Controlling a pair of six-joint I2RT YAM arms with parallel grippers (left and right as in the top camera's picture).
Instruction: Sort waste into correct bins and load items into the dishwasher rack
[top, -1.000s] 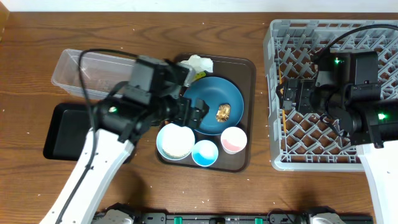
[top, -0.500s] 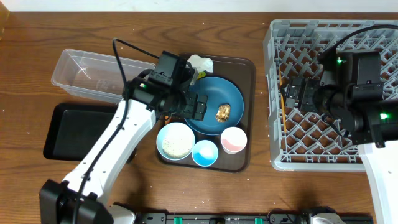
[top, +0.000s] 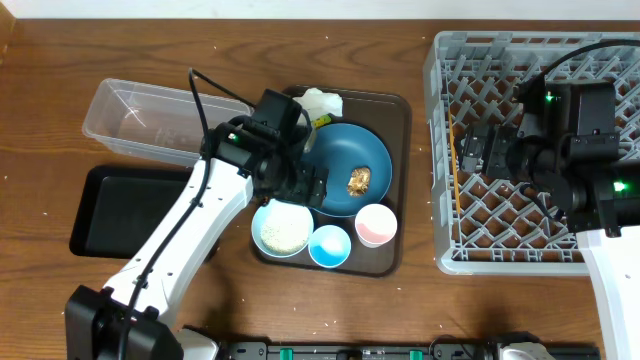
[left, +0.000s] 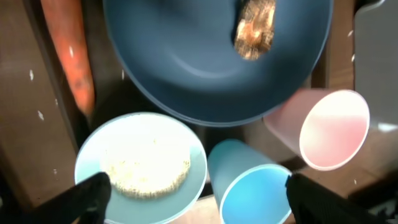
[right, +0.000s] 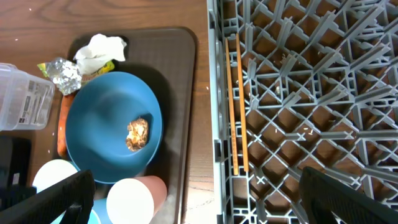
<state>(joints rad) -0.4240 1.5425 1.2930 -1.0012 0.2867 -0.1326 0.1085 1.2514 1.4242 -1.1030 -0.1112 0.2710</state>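
L gripper (left: 199, 198): fingers wide apart, nothing btwn them. It hovers over white bowl (left: 90, 162) w/ rice (left: 146, 171), blue cup (left: 252, 190) and near rim of dark blue dish (left: 186, 68). Brown lump (left: 255, 28) sits on dish, pink cup (left: 333, 127) just beside it, carrot (left: 65, 50) along its other side. All sit on brown serving tray (top: 395, 130), mid-counter. R gripper (right: 205, 199): fingers also apart, empty, over rack (top: 500, 235) at counter's right edge. Clear tub (top: 130, 120) and black tray (top: 110, 215) lie toward left edge.
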